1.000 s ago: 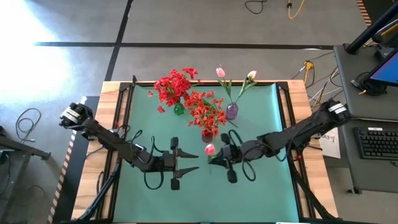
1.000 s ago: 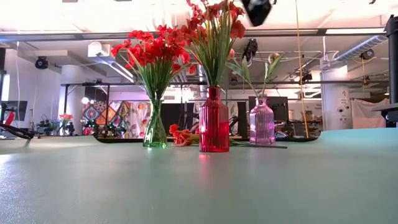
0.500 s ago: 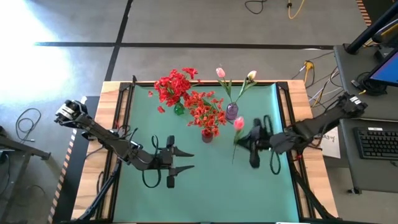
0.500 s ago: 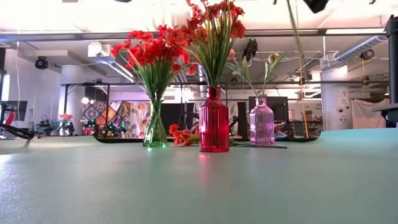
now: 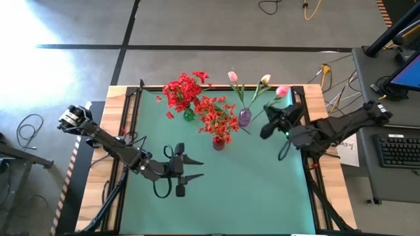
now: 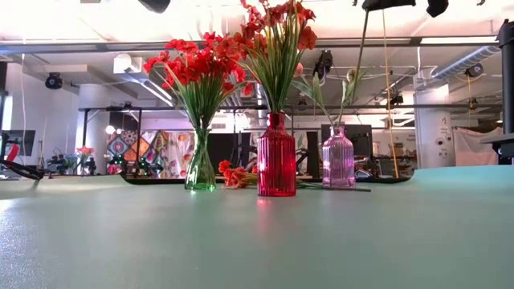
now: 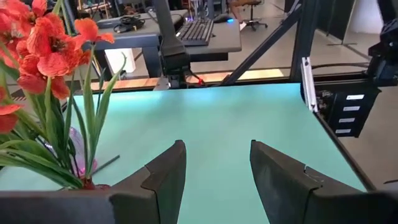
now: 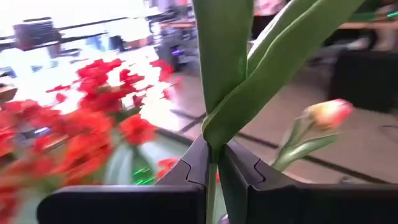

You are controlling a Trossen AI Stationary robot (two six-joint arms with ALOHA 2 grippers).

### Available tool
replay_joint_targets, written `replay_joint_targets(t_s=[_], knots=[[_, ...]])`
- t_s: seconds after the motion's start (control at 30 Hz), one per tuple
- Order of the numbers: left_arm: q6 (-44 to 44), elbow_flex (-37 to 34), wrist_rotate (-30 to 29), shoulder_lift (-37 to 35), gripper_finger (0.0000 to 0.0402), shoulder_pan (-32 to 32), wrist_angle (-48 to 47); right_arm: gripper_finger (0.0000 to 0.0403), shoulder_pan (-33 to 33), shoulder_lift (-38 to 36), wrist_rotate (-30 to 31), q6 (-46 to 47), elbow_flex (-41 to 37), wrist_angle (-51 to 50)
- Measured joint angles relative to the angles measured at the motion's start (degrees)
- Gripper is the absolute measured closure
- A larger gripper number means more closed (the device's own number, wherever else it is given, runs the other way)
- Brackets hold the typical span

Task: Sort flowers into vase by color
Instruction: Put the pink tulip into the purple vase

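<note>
A green vase (image 5: 189, 115) holds red flowers (image 5: 184, 88). A red vase (image 5: 218, 141) holds orange-red flowers (image 5: 216, 115). A purple vase (image 5: 244, 118) holds two tulips (image 5: 232, 76). All three vases stand on their bases on the green mat. My right gripper (image 5: 270, 118) is just right of the purple vase and high above the mat, shut on a pink tulip (image 5: 283, 91). My left gripper (image 5: 189, 168) hovers open over the mat's near left part, with nothing between its fingers (image 7: 166, 177). My right gripper pinches the tulip's green stem (image 8: 212, 149) between its two fingers (image 8: 193, 163), just where the long leaves branch off. The fingers reach in roughly level and lie across the stem. The tulip is lifted clear of the mat; its lower stem (image 6: 359, 56) hangs slanting below.
A loose red blossom (image 6: 233, 175) and a loose stem (image 6: 353, 188) lie on the mat behind the vases. Bare green mat (image 5: 249, 190) spreads across the near half. Black frame rails (image 5: 303, 131) run along the mat's left and right sides.
My right gripper has risen from well above the mat's middle and swung toward the far right, turning toward level as it went. The pink tulip went with it, lifted high, and its bud now points toward the far edge.
</note>
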Motion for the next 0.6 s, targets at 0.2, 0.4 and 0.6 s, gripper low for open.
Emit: replay_joint_targets(t_s=[0.2, 0.4, 0.6], knots=[[-0.1, 0.0, -0.1, 0.0, 0.0237, 0.2, -1.0, 0.0385, -6.0, 1.6, 1.0, -1.6, 0.0, 2.8], [-0.1, 0.0, -1.2, 0.0, 0.0237, 0.2, -1.4, 0.0383, -10.2, 3.5, 0.3, -4.1, 0.0, 6.7], [-0.3, 0.0, -1.6, 0.0, 0.0237, 0.2, -3.0, 0.0381, -12.6, 5.7, 0.0, -6.3, 0.0, 9.5]])
